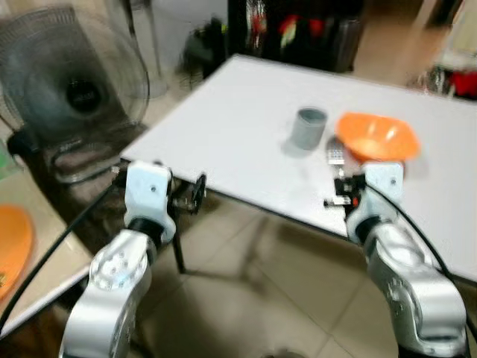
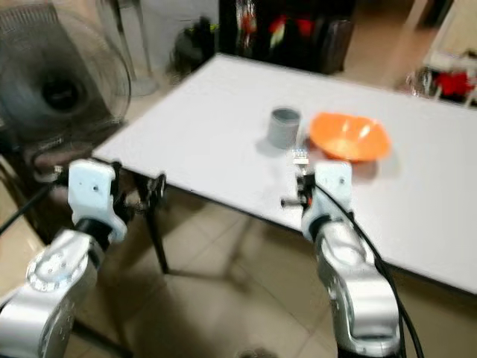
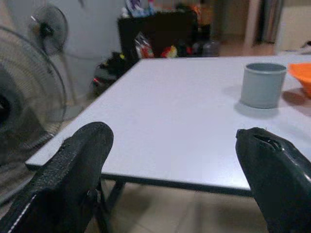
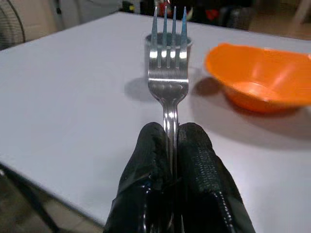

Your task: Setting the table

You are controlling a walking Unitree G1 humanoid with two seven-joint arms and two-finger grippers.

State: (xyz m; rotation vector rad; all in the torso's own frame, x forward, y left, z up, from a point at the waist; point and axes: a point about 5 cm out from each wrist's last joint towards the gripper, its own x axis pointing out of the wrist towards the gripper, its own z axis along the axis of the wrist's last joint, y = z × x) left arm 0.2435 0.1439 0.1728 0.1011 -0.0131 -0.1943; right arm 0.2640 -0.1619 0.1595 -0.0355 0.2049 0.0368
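The white bench (image 1: 223,127) already carries a grey cup (image 1: 308,127) with an orange bowl (image 1: 377,137) just beside it at the cup's 3 o'clock. My right hand (image 4: 170,145) is clamped on a steel fork (image 4: 168,63), tines forward, hovering over the bench's near edge at the bowl's 7 o'clock, so I judge the fork not yet laid down. My left hand (image 3: 170,160) is spread wide and empty, off the bench corner. A standing fan (image 1: 71,93) sits at my 10 o'clock, well apart; nothing blocks the bare spot beside the bowl.
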